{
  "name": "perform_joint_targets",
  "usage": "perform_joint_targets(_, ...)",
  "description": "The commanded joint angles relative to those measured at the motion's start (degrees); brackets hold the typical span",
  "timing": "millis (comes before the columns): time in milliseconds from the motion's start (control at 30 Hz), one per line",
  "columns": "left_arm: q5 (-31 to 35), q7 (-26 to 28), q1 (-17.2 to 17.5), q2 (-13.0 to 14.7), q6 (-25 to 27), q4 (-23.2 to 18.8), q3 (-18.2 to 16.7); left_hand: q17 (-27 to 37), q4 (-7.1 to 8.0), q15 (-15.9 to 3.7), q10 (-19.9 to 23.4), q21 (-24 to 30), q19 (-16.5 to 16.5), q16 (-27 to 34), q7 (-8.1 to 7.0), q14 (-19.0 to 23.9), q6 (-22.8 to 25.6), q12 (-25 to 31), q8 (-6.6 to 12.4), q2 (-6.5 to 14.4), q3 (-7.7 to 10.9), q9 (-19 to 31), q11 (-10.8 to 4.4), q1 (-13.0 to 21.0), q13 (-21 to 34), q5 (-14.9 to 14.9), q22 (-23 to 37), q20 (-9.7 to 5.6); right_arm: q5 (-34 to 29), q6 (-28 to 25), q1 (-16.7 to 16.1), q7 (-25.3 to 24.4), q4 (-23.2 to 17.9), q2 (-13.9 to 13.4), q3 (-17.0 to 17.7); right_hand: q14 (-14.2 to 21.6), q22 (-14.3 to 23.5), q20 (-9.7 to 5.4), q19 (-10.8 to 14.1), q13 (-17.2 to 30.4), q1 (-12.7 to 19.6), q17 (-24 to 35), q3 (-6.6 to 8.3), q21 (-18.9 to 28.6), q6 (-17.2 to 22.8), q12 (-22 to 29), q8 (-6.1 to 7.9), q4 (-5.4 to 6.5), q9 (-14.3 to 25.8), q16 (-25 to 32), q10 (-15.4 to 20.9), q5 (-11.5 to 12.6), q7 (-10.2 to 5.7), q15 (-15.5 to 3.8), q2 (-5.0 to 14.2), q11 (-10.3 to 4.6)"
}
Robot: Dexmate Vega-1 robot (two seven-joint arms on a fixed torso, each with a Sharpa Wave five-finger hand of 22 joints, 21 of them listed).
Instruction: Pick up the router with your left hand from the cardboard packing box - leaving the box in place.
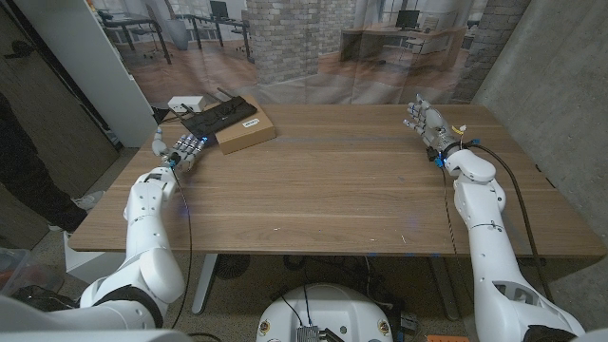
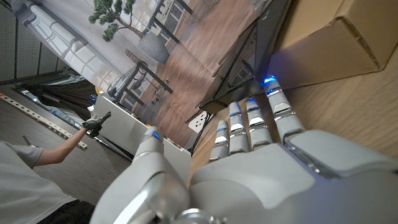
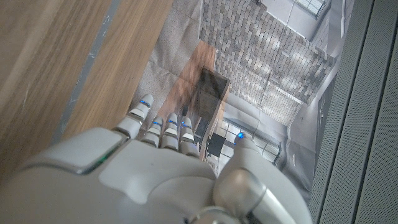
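Cardboard box [image 1: 246, 131] at far left part of table [image 1: 323, 180], lying flat. Black router [image 1: 218, 118] on top of it, overhanging the box's left side, antennas toward far edge. White device [image 1: 186, 103] just behind router at table edge.

Left hand [image 1: 183, 150] just beside box's near-left corner, below router; fingers [image 1: 195, 143] extended toward box, apart from it, holding nothing. Router not held.

Right hand [image 1: 427, 122] at far right of table, well apart from box, fingers spread and raised, empty.

Left wrist view: left hand [image 2: 249, 162] with fingers straight and side by side, blue-lit tips near box wall [image 2: 329, 46]; thumb apart from the rest. Box corner and wood surface seen close; contact with box not discernible. Person's arm and gloved hand [image 2: 93, 123] in background, off the table.

Right wrist view: right hand [image 3: 161, 168] over table edge [image 3: 56, 68], fingers uncurled, nothing in grasp; brick-wall backdrop beyond.

Head view: dark-clothed person [image 1: 24, 161] at left edge.
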Motion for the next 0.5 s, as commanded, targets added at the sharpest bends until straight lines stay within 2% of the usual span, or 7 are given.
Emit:
perform_joint_targets(33,0.7,4.0,-0.5,-0.6,3.4,0.0,-0.2,0.2,0.27,0.17,1.5,0.0,1.0,0.2,2.65,1.2,0.5,0.4,-0.17,-0.9,-0.69,0.3,0.33,-0.5,0.1,0.2,0.1,0.03,0.1,0.0,-1.0,0.1,-1.9,-0.2,0.8,0.5,0.1,-0.11,0.6,0.1,-0.5,0.2,-0.21,0.4,0.5,0.5,0.39,-0.1,0.2,0.6,0.5,0.4,0.03,0.11,0.05,-0.21)
perform_joint_targets(300,0.9,4.5,-0.7,-1.2,3.1,-0.4,-0.5,0.2,0.84,0.37,2.6,0.2,2.3,0.3,3.25,2.2,0.9,0.5,-0.26,-1.5,-1.49,0.3,0.95,-1.6,0.1,0.3,0.1,0.03,0.1,-0.2,-1.5,0.3,-2.8,-0.3,1.2,0.6,0.1,-0.07,0.6,0.1,-0.6,0.2,-0.24,0.5,0.5,0.4,0.38,-0.05,0.2,0.6,0.6,0.4,0.05,0.18,0.05,-0.25)
perform_joint_targets(500,1.2,4.8,-0.9,-1.4,2.8,-2.1,-0.3,0.2,0.97,0.12,2.7,0.1,2.6,0.2,3.41,2.2,1.3,0.4,-0.2,-1.6,-1.7,0.3,0.29,-1.9,0.1,0.4,0.1,0.03,0.5,-0.1,-2.1,0.5,-3.2,-0.1,1.8,0.7,0.1,-0.1,0.7,0.1,-0.7,0.2,-0.26,0.5,0.6,0.4,0.37,-0.03,0.2,0.6,0.6,0.4,0.0,0.2,0.05,-0.33)
